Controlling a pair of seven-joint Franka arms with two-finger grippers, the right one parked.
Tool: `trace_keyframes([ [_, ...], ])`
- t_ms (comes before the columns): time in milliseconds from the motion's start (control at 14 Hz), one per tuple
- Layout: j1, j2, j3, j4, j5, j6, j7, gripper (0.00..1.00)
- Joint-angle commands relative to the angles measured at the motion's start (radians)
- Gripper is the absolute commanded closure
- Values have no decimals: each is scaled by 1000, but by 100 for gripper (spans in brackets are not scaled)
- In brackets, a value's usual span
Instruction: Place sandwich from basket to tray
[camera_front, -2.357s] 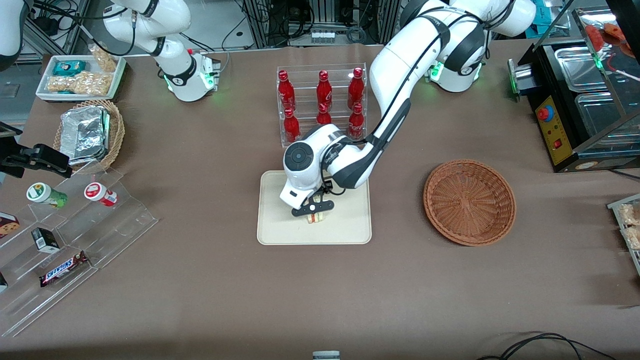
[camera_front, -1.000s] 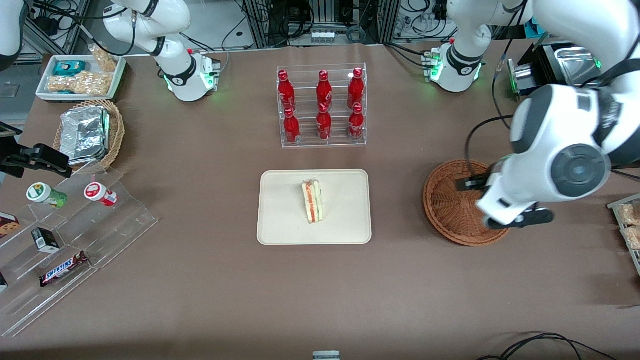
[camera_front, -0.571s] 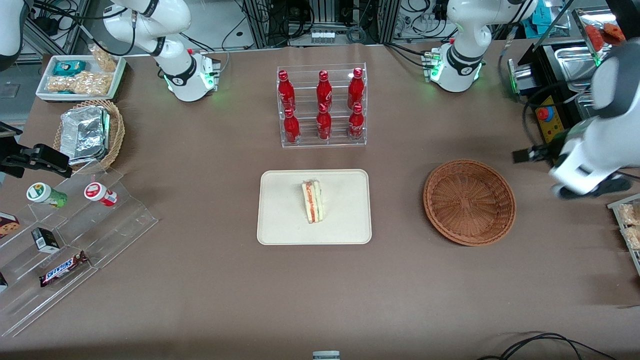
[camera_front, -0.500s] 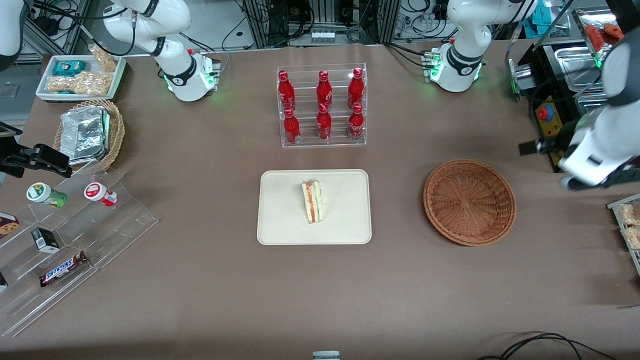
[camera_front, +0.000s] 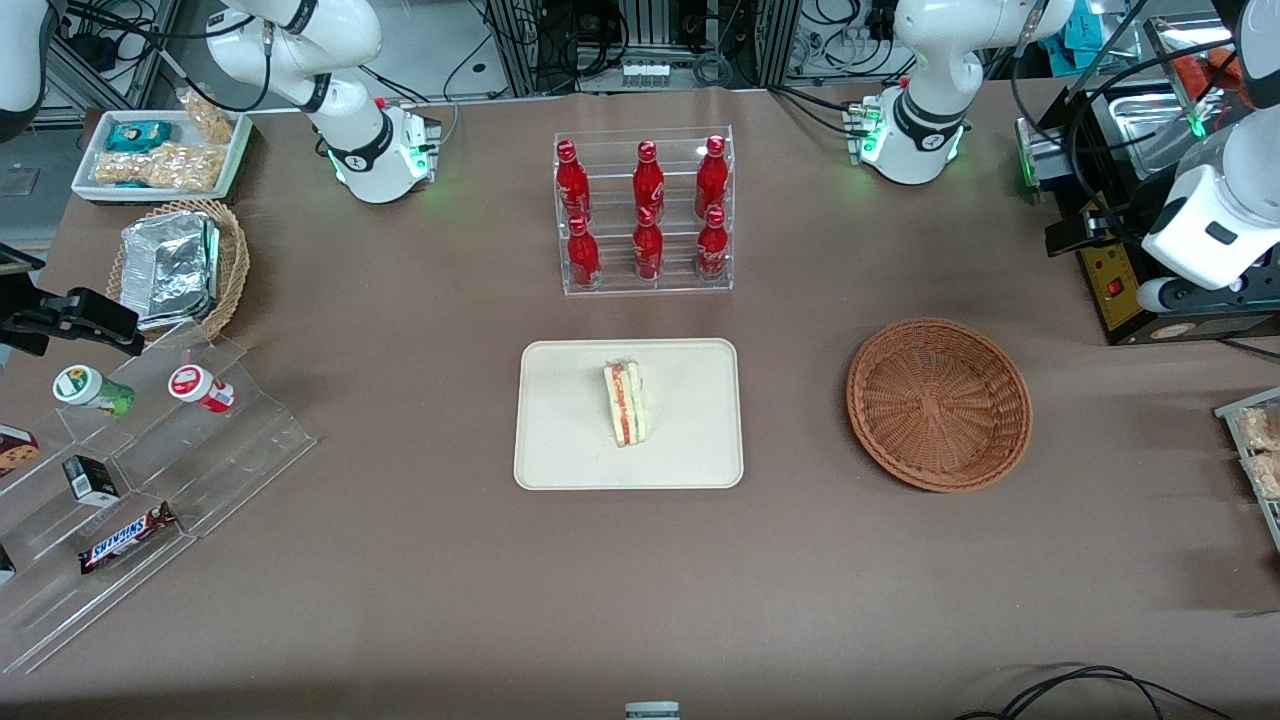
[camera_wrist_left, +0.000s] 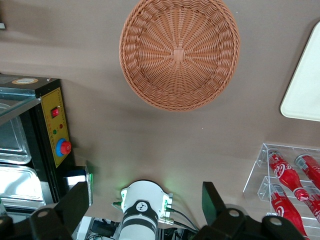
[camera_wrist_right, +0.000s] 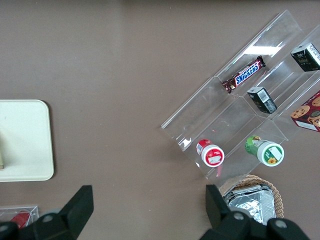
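Front view: the sandwich (camera_front: 627, 403) lies on the tray (camera_front: 560, 440), near its middle, with nothing touching it.
Sandwich axis: its long side runs from the edge of the tray nearest this camera toward the bottle rack (camera_front: 645, 210), with the orange and green filling facing up.
Gripper: the gripper (camera_wrist_left: 142, 210) hangs high at the working arm's end of the table, over a black appliance (camera_front: 1150, 240) with a red button.
Fingers: in the wrist view both fingers (camera_wrist_left: 212, 200) stand spread wide apart, with nothing between them.
Basket: the basket (camera_front: 940, 403) is empty and sits on the table between the gripper and the tray, closer to the gripper.
Which way from the tool: the sandwich lies well away from the gripper, past the basket, toward the parked arm's end and somewhat nearer the front camera.
Wrist view: the basket (camera_wrist_left: 180, 52) fills much of the picture; only a corner of the tray (camera_wrist_left: 305, 85) shows, and the sandwich is out of sight there.
Task status: by the look of it, the placing is done, with the sandwich in the tray and out of the basket.
Next move: probably nothing more than parking the arm; no reach toward the tray seems called for.
Risk: slight, as the gripper is well apart from both tray and basket.
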Motion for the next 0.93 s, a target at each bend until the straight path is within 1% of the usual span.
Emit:
trace_keyframes([
  [0,30,-4,-19,14,-35,-10,8,0],
  [71,31,-6,-12,26,-45,-23,16,0],
  [143,30,-18,-10,18,-36,-46,7,0],
  [214,30,-26,-9,13,-39,-33,2,0],
  [357,30,-32,-9,-12,-35,32,4,0],
  [500,30,-68,-9,-71,-4,97,2,0],
  [643,31,-95,-7,-120,-1,158,4,0],
  [857,28,-81,19,-98,-3,164,13,0],
])
